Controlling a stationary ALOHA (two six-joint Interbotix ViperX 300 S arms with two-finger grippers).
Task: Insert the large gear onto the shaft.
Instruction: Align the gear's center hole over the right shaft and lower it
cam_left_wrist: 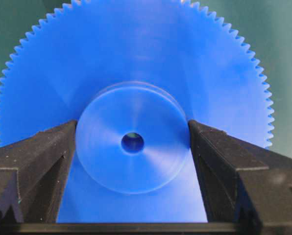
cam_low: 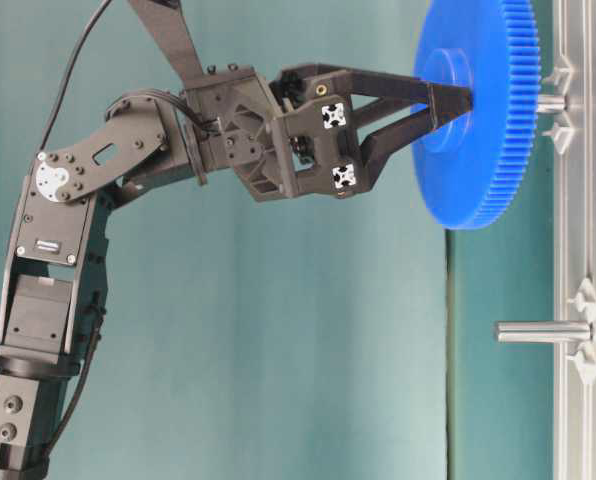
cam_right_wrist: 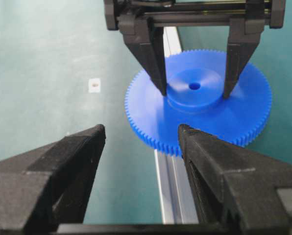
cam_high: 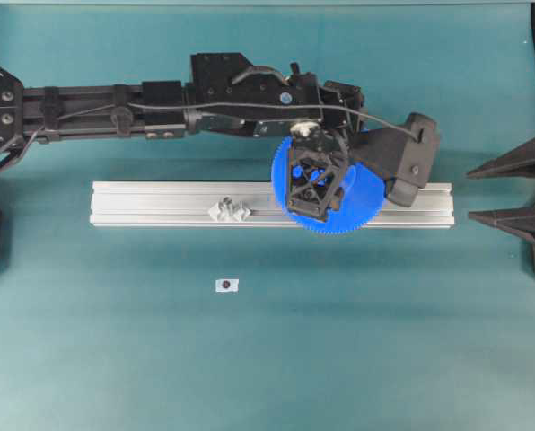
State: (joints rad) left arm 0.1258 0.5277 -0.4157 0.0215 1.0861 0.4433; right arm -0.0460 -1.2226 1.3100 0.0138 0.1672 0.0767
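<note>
Right wrist view: the right pincer (cam_right_wrist: 141, 134) gapes wide on nothing (nearest the lens). Beyond it, the left pincer (cam_right_wrist: 194, 90) clamps the raised hub of the large gear (cam_right_wrist: 244, 112), held flat over the aluminium rail (cam_right_wrist: 173, 186). Table-level, the shaft (cam_low: 550, 102) meets its underside.

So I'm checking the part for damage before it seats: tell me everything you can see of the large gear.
The large gear is a bright-blue disc, apparently plastic, with fine, even teeth round its rim, a raised round hub and a small centre hole. No damage shows. The left gripper clamps the hub from both sides, holding the gear flat above the aluminium rail, close over the shaft. Whether the shaft has entered the hole cannot be told. Nothing else touches it.
</note>
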